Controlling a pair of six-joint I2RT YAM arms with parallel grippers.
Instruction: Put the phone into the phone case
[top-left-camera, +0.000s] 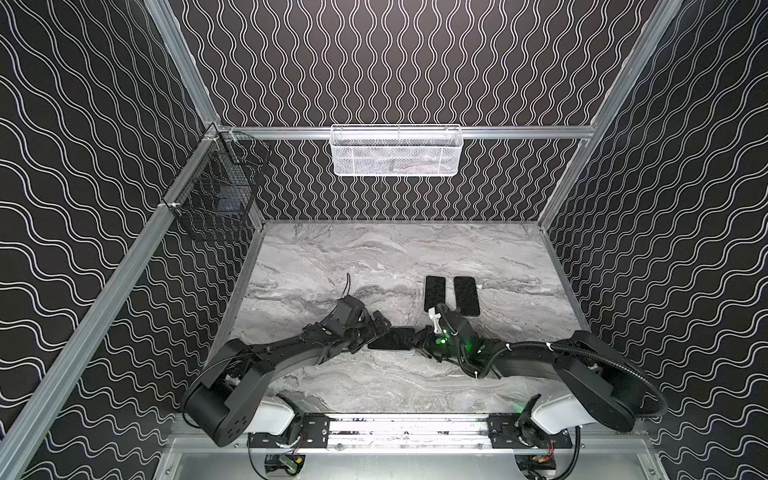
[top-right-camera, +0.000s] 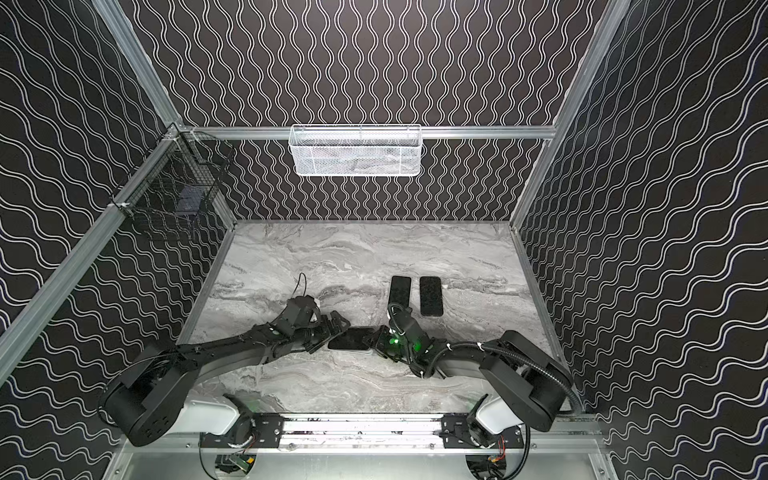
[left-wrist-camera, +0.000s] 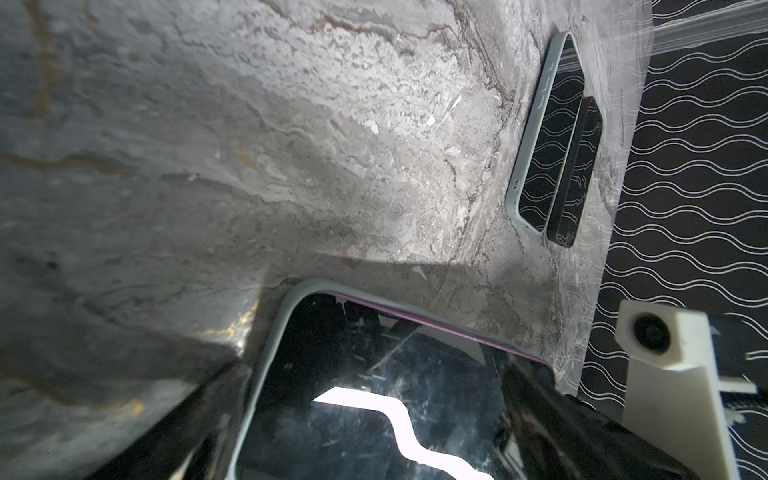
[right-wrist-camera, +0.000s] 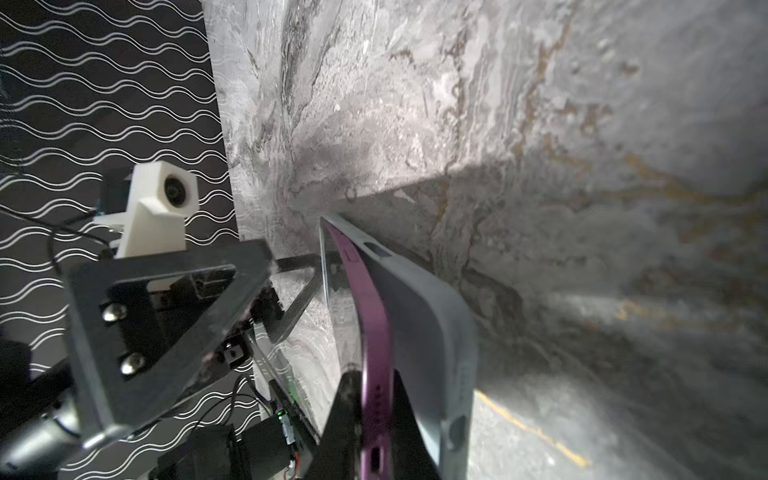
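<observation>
My right claw was pinched narrow on the short end of the phone, with the purple rim between the pads. Judged reason: that end was kept raised so the far end could seat first in the grey case. The phone sat tilted, its far end inside the rim and my end above it. The case lay flat on the table.

My left claw, at 9 o'clock of the phone, stood wide with a finger on either side of the case's end, gripping nothing. It was probably there to brace the case against sliding. Contact with the case: could not tell.

Count:
- Claws 2, working phone 1, working case 1.
- Spares 2, at 1 o'clock of my right claw, side by side: pale-cased phone and dark phone.
- Baskets 2: white basket at 12 o'clock and black basket at 10 o'clock.
</observation>
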